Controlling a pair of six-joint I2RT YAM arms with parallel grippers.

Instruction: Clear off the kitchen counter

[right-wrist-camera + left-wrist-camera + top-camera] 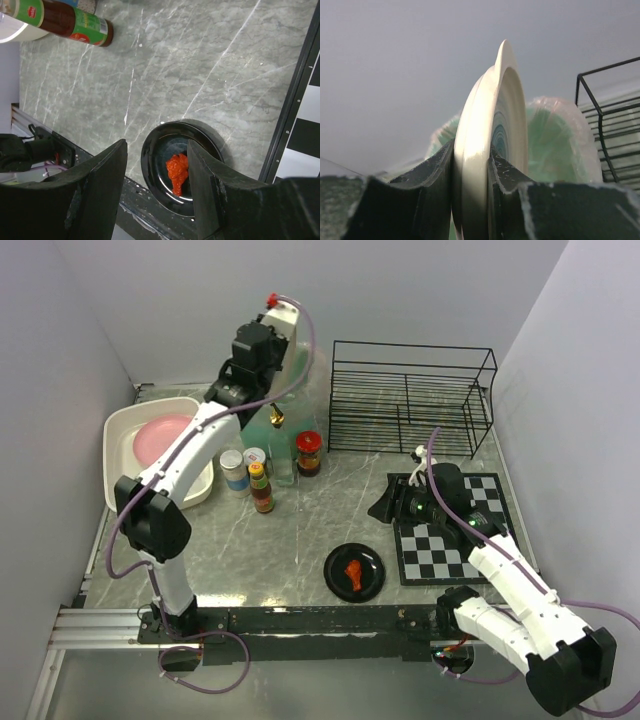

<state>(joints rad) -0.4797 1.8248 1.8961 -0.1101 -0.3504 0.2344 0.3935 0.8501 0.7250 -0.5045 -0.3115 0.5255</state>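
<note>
The kitchen counter (300, 530) is grey marble with white veins. My left gripper (283, 335) is raised at the back and shut on the rim of a cream plate (495, 100), held upright on edge. A bin lined with a translucent green plastic bag stands just behind the plate; it also shows in the top view (262, 422). My right gripper (385, 508) is open and empty above the counter (200, 60), left of the checkered mat. A black plate (370, 585) with an orange-red food piece (176, 170) lies below it near the front rail.
A white tub (120, 455) holding a pink plate sits at the left. Several bottles and jars (262, 480) stand mid-counter. A black wire rack (410, 395) is at the back right, and a checkered mat (455, 530) at the right.
</note>
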